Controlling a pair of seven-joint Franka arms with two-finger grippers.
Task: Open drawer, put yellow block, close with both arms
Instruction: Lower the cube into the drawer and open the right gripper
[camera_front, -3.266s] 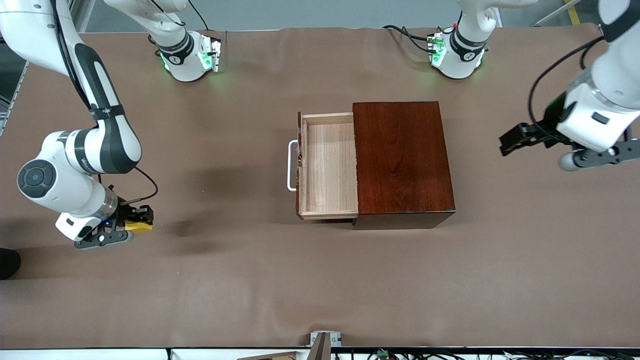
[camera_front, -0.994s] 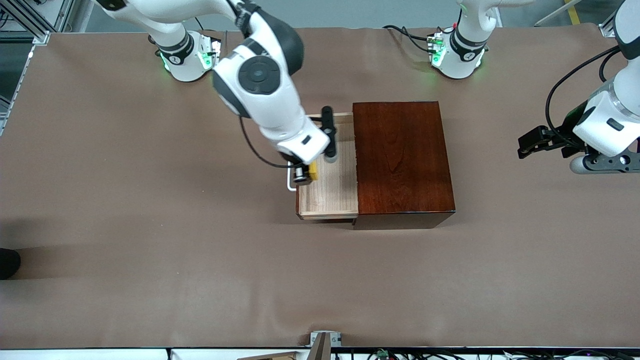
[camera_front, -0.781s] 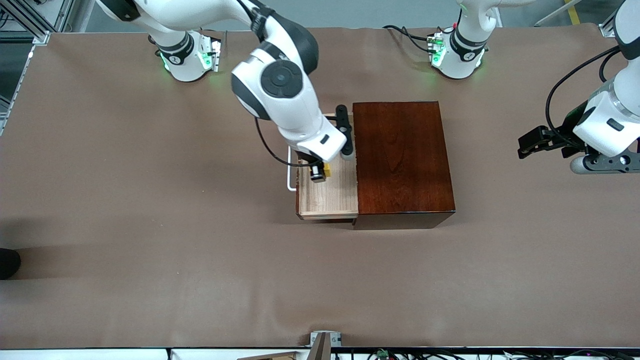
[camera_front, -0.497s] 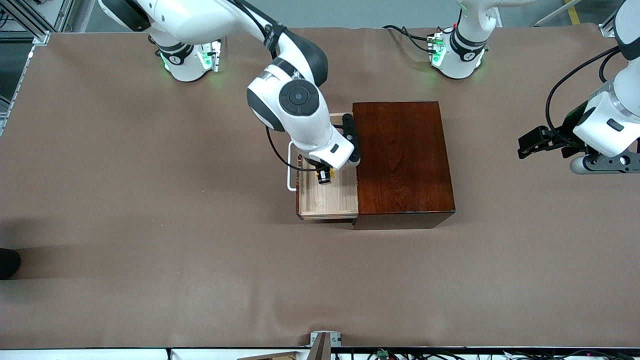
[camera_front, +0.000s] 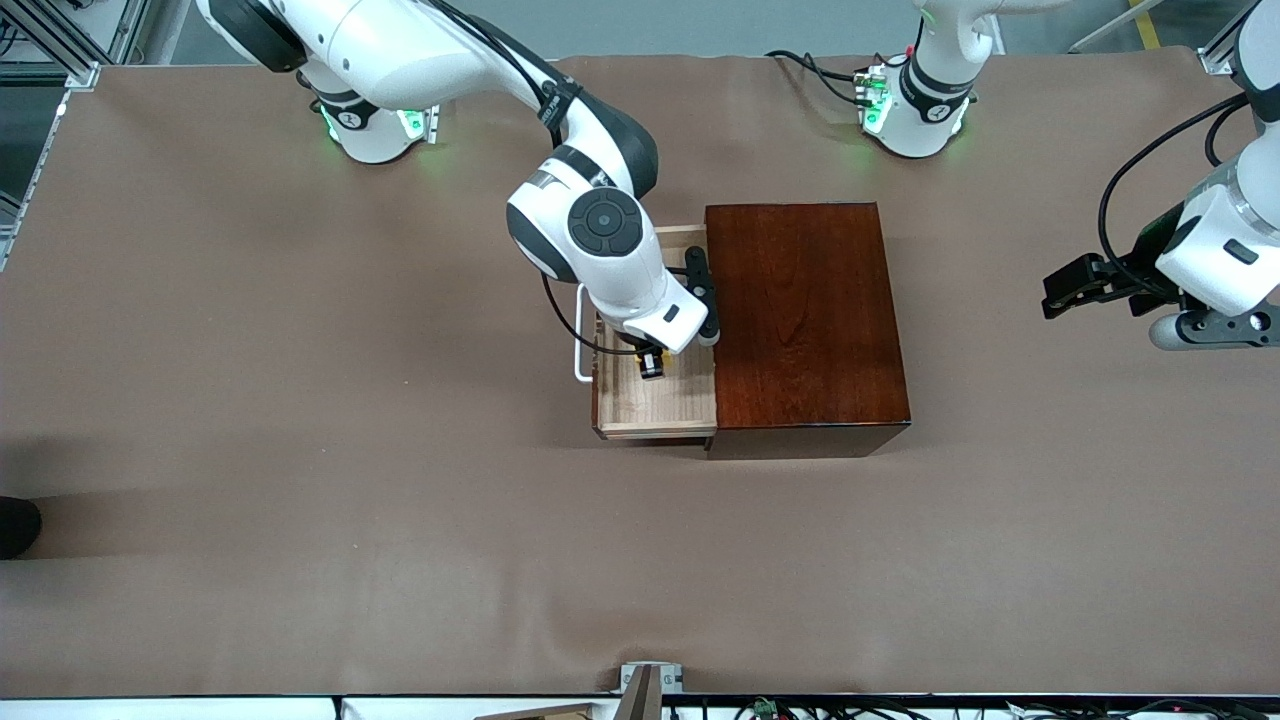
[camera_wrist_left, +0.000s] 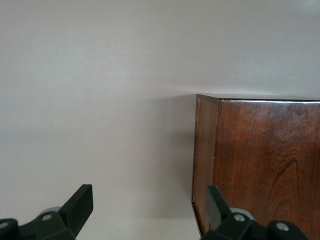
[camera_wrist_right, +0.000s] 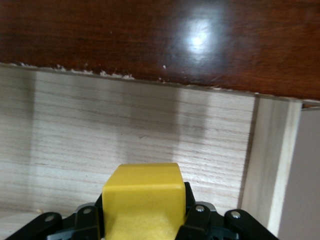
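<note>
Front view, read from the right arm's end of the table across: the right arm reaches from its base on the drawer side of the wooden box (camera_front: 805, 315) down over the drawer (camera_front: 655, 400), which is pulled out toward that arm's end with its white handle (camera_front: 580, 335) leading. The right gripper (camera_front: 653, 362) hangs low over the pale tray, roughly at the tray's middle, fingers clamped on the yellow block (camera_front: 661, 356), of which only a sliver shows under the wrist. In the right wrist view the yellow block (camera_wrist_right: 144, 202) sits squarely between the black fingers (camera_wrist_right: 200, 220), with the light-wood floor of the drawer (camera_wrist_right: 125, 125) beneath it and the box's dark glossy edge (camera_wrist_right: 165, 40) at twelve o'clock of the block. Whether the block touches the floor cannot be told.

At three o'clock of the box, well apart from it, the left gripper (camera_front: 1075, 287) waits over bare table (camera_front: 300, 500), jaws spread wide. The left wrist view shows the left gripper's fingers (camera_wrist_left: 80, 205) parted, with a corner of the box (camera_wrist_left: 260, 160) near one of them.
</note>
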